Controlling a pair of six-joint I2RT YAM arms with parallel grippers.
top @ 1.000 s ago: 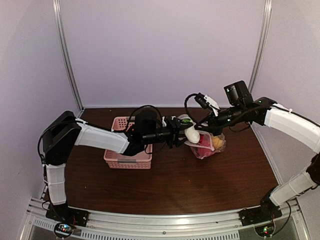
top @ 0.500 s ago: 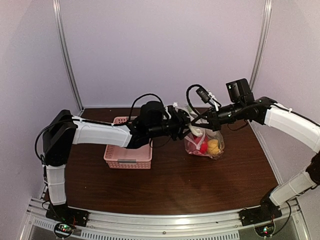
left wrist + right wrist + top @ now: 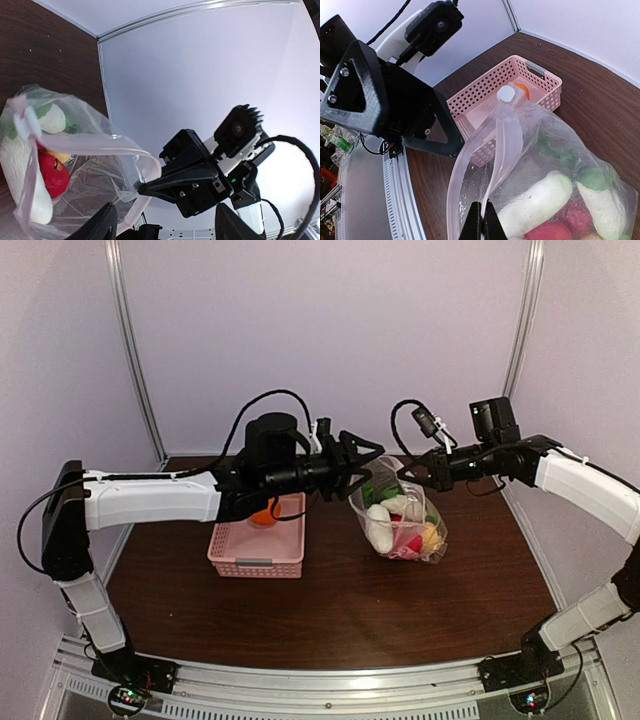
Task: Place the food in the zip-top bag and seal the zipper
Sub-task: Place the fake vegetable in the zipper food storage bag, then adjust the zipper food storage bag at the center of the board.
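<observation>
Centre right of the top view, the right end effector (image 3: 410,472) is pinching open the crinkly transparent zip-top bag (image 3: 358,508). The left end effector (image 3: 366,466) is hovering wide, empty. Loading is proceeding: seemingly an orange toy fruit (image 3: 264,517) is waiting in the pink slatted basket (image 3: 255,562), needing fetching.

Pale lilac walls (image 3: 320,340) enclose a dark wooden table (image 3: 340,610).
</observation>
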